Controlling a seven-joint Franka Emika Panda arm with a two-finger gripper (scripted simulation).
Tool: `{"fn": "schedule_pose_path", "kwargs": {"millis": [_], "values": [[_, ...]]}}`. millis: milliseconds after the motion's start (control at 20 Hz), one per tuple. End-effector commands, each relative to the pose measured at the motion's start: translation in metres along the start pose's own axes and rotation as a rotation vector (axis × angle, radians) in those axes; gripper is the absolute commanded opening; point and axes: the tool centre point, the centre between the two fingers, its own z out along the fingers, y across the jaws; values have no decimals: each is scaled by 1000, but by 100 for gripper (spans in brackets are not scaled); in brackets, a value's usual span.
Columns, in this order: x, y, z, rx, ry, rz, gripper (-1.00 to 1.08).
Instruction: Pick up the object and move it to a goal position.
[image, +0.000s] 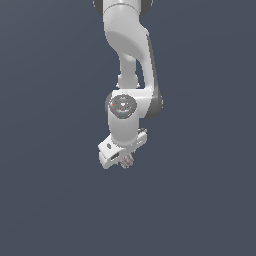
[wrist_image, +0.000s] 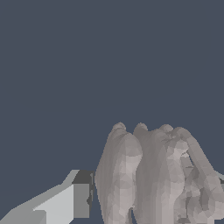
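Observation:
The object (wrist_image: 148, 170) is a grey-beige lumpy thing with rounded ridges, and it fills much of the wrist view. It sits between the fingers of my white gripper (wrist_image: 151, 199). One finger (wrist_image: 73, 201) presses against its side, and only a dark sliver of the other finger shows at the picture's edge. In the exterior view the gripper (image: 127, 160) points downward under the arm. Only a small knobbly part of the object (image: 128, 162) peeks out below the hand and another bit past the hand's upper right end, the rest being hidden by the hand. The jaws are shut on it.
A plain dark grey-blue surface lies all around in both views. The white arm (image: 127, 60) rises straight up from the hand to the top of the exterior view.

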Motion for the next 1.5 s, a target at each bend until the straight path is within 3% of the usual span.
{"fn": "schedule_pose_path", "kwargs": {"millis": [0,1450], "values": [[1,-12,-21,-1,1,-1,-100],[11,-184,-330,-2,1,-2,-100]]}}
